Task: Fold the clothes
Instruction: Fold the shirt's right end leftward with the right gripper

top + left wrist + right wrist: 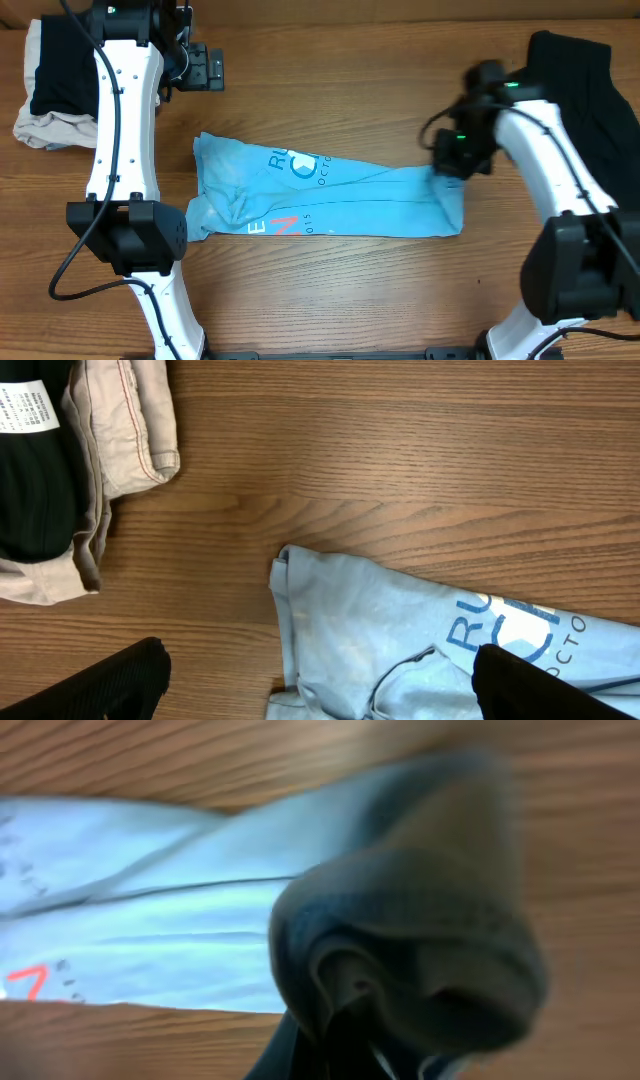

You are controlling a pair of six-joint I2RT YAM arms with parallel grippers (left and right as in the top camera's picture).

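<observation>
A light blue T-shirt (330, 195) lies in the middle of the desk (330, 290), folded lengthwise into a long band that runs from the left side toward the right side, its white print and red lettering facing up. The right arm (545, 170) reaches in from the right edge, and its jaws are clenched on the band's right end. In the right wrist view, which is blurred, a bunch of the T-shirt's (150, 920) cloth is gathered up and pinched right in front of the camera, shaded grey-blue, while the rest stretches away flat on the wood. The left arm (125, 120) stands over the left part of the desk with its jaws released and spread wide near the far edge, holding nothing. In the left wrist view the two dark fingers (110, 680) show at the bottom corners, well apart, with the T-shirt's (400, 630) left end lying between and below them, untouched. A pile of clothes (50, 95), black cloth on top of beige, sits at the far left corner. A large black garment (585, 90) lies at the far right corner, apart from the T-shirt.
</observation>
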